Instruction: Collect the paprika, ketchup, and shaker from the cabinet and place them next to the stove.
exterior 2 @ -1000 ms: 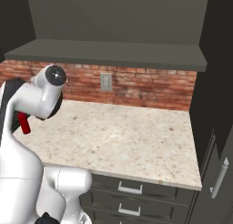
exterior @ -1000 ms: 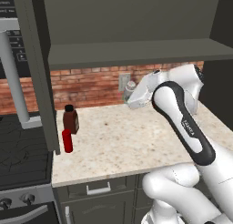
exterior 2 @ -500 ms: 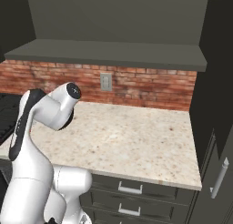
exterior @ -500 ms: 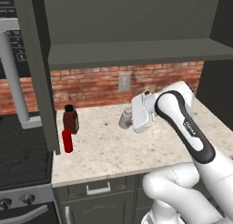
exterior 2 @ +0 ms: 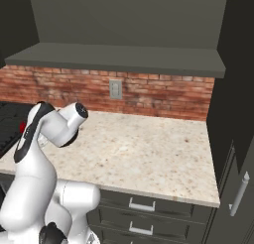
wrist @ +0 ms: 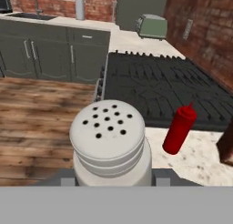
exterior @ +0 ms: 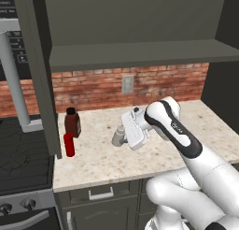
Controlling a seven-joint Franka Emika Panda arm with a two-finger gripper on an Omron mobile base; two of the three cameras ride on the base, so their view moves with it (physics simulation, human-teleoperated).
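Observation:
My gripper (exterior: 125, 135) is shut on the shaker (exterior: 118, 137), a pale cylinder held tilted well above the speckled counter (exterior: 154, 159). In the hand view the shaker (wrist: 109, 141) sits close between the fingers of the gripper (wrist: 111, 174), its holed cap facing the camera. The paprika (exterior: 72, 123) stands on the counter's left end by the brick wall, with the red ketchup (exterior: 69, 144) just in front of it. Both are left of the gripper, beside the black stove (exterior: 21, 159). Ketchup (wrist: 179, 129) and stove (wrist: 159, 91) lie beyond the shaker. The cabinet shelf (exterior: 140, 53) hangs overhead.
The cabinet's open door (exterior: 39, 75) hangs edge-on over the counter's left end, close to the bottles. A steel microwave (exterior: 9, 61) with a long handle sits above the stove. A wall outlet (exterior: 127, 84) is on the brick. Drawers (exterior 2: 141, 206) run below the counter.
The arm has swung down from shelf height and leftward, carrying the shaker over the counter and nearer to the two bottles. The bottles have not moved.

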